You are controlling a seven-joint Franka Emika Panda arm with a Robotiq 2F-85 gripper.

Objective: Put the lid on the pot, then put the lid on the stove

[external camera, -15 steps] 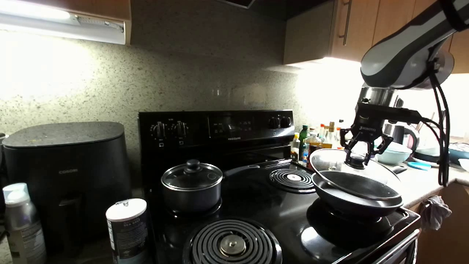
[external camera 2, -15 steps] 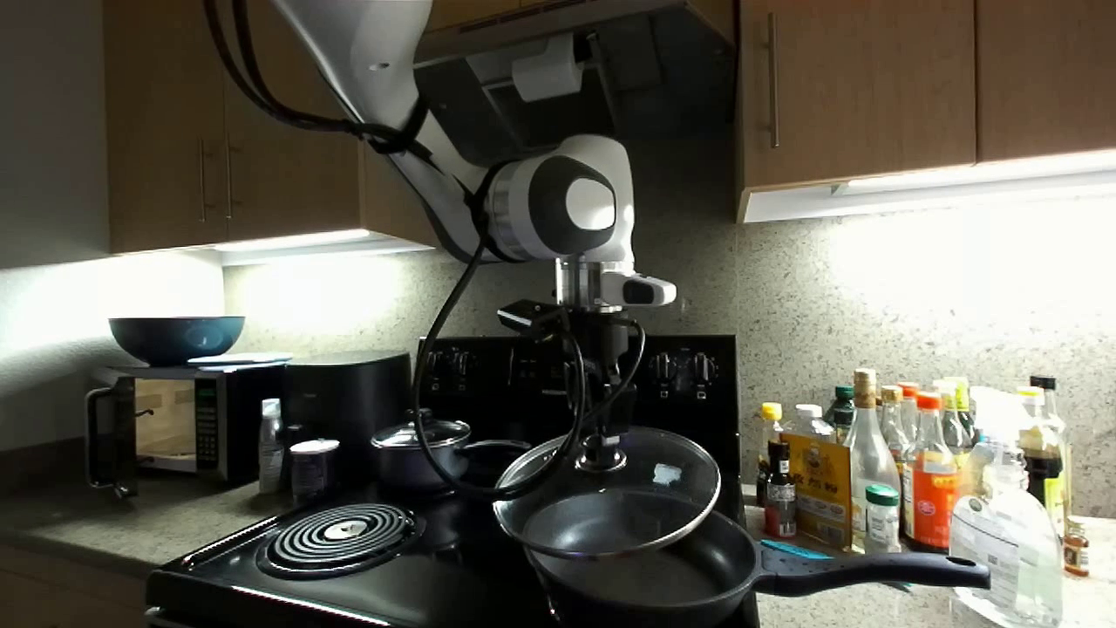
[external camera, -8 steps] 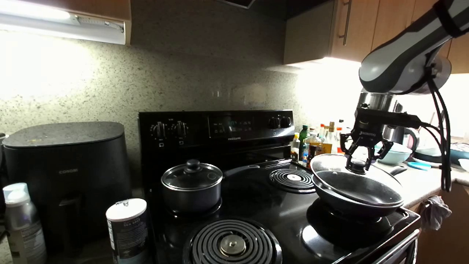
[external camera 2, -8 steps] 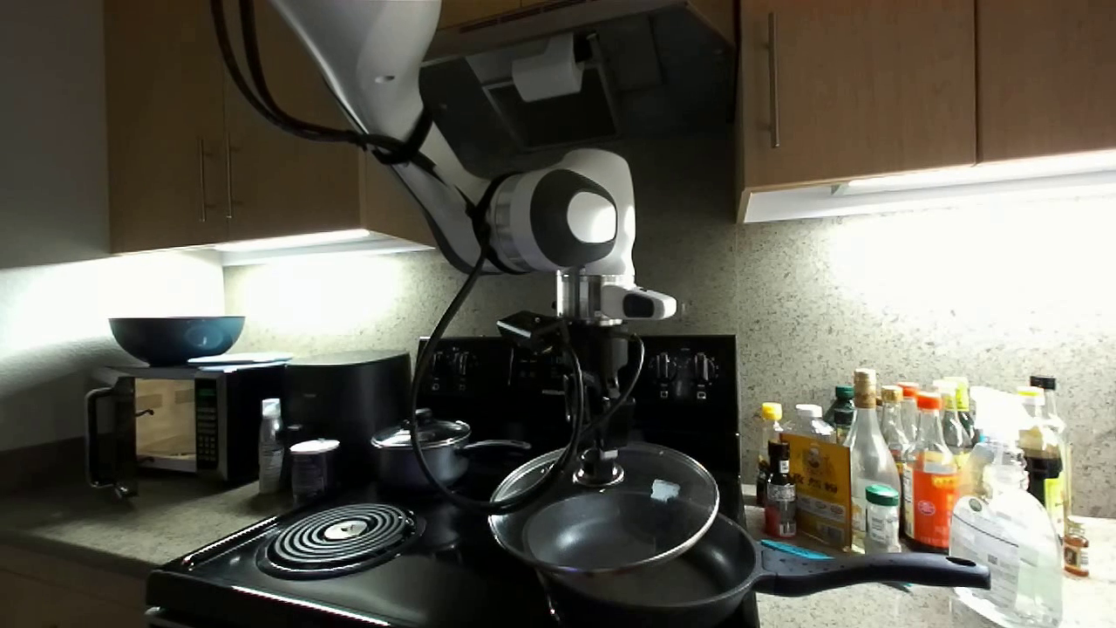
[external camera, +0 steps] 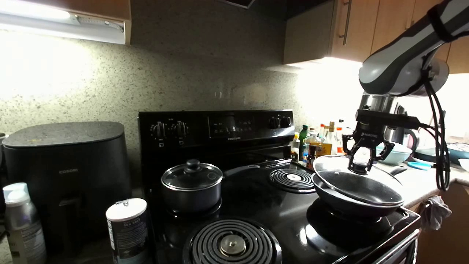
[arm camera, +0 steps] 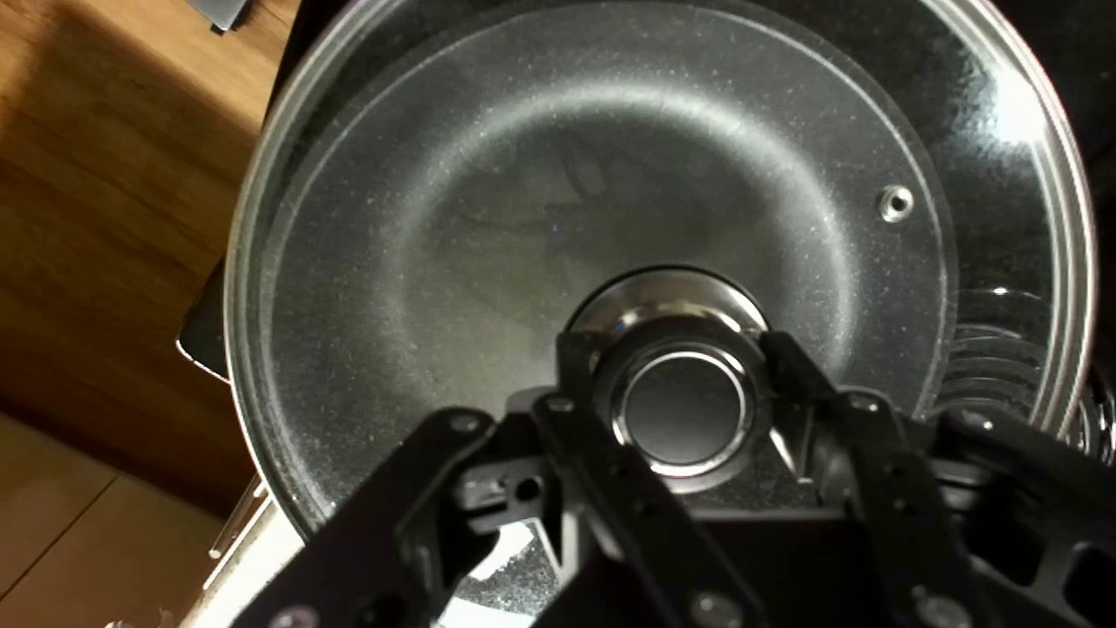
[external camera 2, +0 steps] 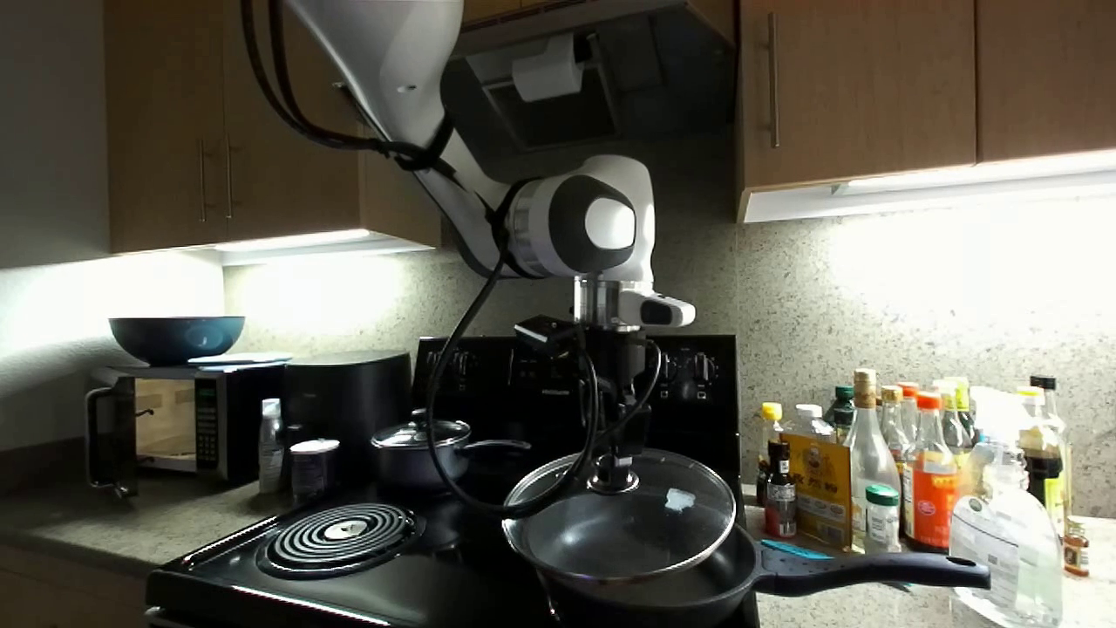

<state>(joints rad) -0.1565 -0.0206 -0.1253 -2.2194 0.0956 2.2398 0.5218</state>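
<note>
My jaws were drawn in tight on the black knob [arm camera: 686,412] of the large glass lid [arm camera: 558,201], one finger [arm camera: 574,358] against each side of it, as near together as the knob allowed. I held the lid over the frying pan [external camera 2: 697,586], tilted rather than level, its steel rim [arm camera: 1077,262] low on one side and raised on the other. It hung off-centre too: in an exterior view a crescent of the pan's inside showed bare towards the long handle [external camera 2: 872,571]. Whether the low edge touched the pan I could not rightly tell from those angles. The pan itself stood on the black stove [external camera: 274,212], near one edge. Well apart from it, on the same stove, stood the deeper pot [external camera: 192,200] under a small lid [external camera: 192,181] of its own, with a coil burner [external camera: 232,245] nearby. Bottles [external camera 2: 928,497] crowded the bench [external camera 2: 846,609] beyond the pan's handle.
</note>
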